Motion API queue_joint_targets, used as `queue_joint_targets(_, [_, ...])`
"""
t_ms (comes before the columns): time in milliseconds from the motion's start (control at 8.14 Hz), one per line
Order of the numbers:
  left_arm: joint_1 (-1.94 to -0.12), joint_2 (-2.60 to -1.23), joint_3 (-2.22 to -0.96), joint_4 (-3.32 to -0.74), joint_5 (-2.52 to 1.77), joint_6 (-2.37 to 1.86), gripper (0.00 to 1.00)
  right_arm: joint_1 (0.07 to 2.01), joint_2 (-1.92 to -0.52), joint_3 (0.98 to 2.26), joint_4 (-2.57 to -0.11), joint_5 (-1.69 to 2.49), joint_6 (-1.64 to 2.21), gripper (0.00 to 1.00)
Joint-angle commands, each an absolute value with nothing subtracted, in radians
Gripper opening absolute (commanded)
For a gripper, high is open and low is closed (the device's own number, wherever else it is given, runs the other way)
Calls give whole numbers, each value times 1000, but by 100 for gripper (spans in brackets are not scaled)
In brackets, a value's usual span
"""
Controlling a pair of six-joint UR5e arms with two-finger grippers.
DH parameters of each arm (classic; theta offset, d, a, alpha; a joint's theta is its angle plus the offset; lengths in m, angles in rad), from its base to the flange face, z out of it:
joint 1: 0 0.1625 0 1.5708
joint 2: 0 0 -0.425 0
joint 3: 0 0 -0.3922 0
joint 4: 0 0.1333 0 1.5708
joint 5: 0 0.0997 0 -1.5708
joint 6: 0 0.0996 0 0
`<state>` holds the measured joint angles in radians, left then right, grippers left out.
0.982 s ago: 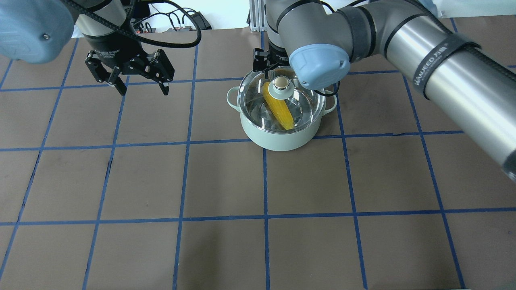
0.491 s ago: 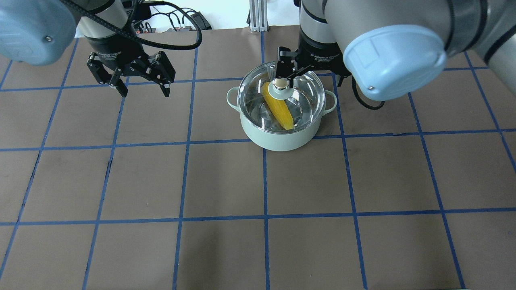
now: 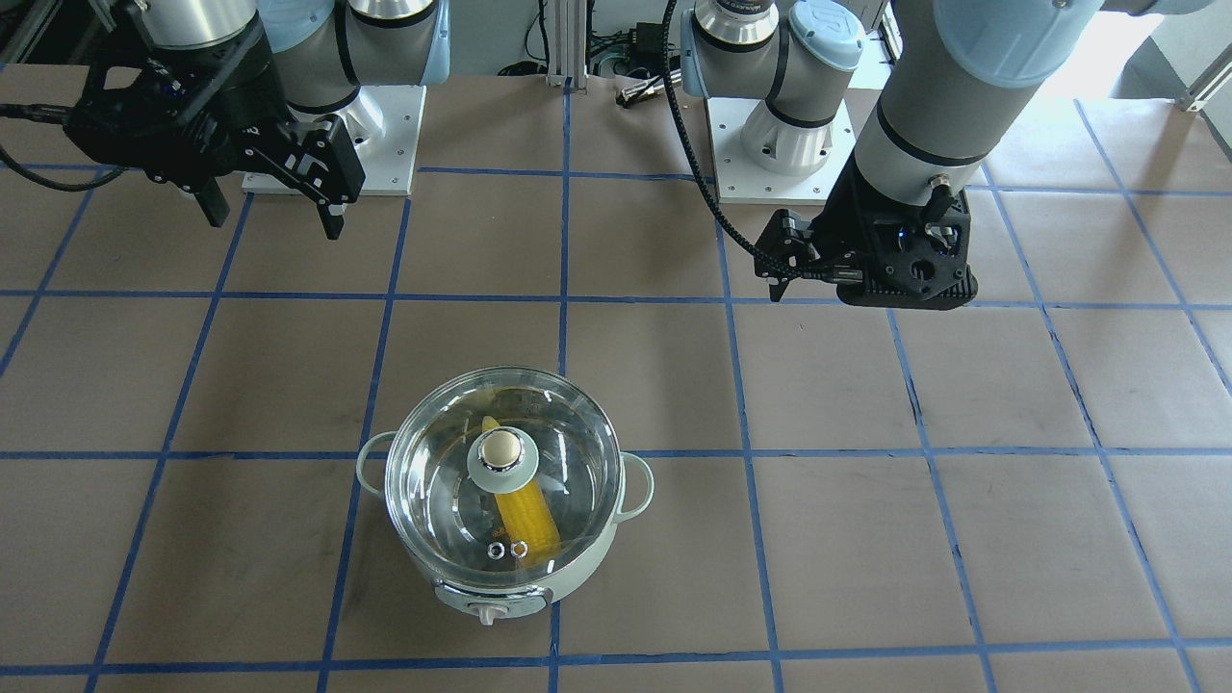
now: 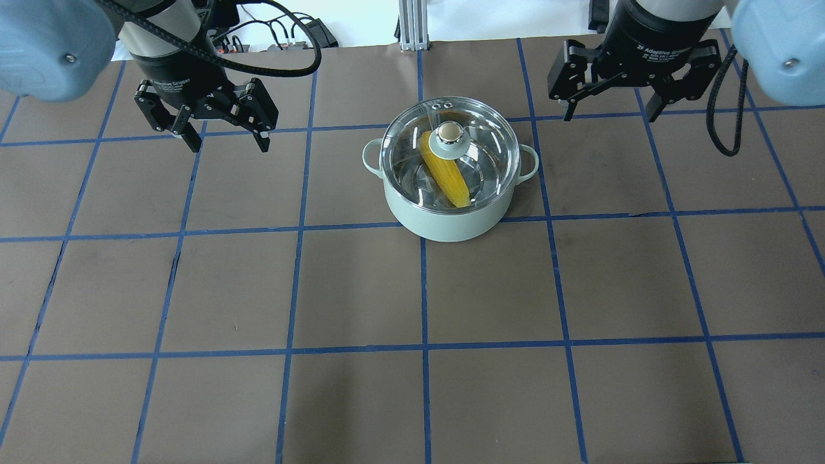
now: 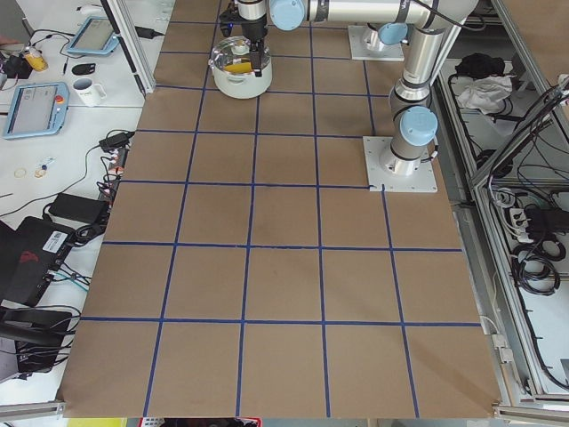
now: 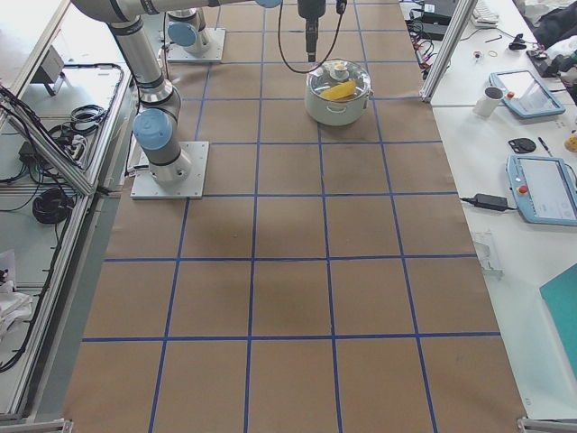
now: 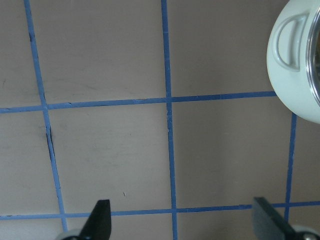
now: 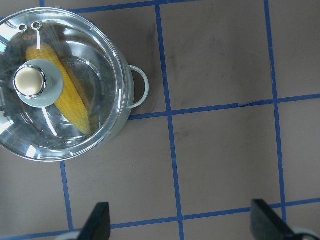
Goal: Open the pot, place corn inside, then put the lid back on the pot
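Note:
The pale mint-green pot (image 4: 451, 216) stands on the table behind its middle. The clear glass lid (image 4: 490, 145) sits closed on it, with its beige knob (image 4: 449, 133) upright. The yellow corn (image 4: 448, 177) lies slanted inside, seen through the glass. My right gripper (image 4: 609, 117) is open and empty, above the table to the right of the pot and behind it. My left gripper (image 4: 229, 147) is open and empty, well to the pot's left. The right wrist view shows the lid (image 8: 95, 70), the corn (image 8: 70, 102) and the pot's handle (image 8: 140, 92). The left wrist view shows only the pot's edge (image 7: 290, 65).
Blue tape lines divide the brown table (image 4: 361, 290) into squares. An aluminium post (image 4: 410, 26) and cables (image 4: 290, 32) stand at the back edge. The arm bases (image 3: 780, 144) are bolted behind the pot. A side bench holds tablets (image 6: 541, 185) and a mug (image 6: 492, 101).
My right gripper has left the lid's knob and moved right and back, open and empty. The lid stays on the pot. The left arm has barely moved.

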<state>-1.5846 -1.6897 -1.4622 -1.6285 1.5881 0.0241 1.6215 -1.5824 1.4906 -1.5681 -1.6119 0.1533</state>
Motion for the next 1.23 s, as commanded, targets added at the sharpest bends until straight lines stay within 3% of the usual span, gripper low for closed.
queue_joint_targets(0, [-1586, -1692, -1460, -1626, 1586, 25, 100, 1603, -1586, 1499, -1536, -1601, 140, 100])
queue_joint_targets(1105, [-1585, -1694, -1465, -1623, 1583, 23, 100, 1591, -1577, 1500, -1536, -1601, 137, 100])
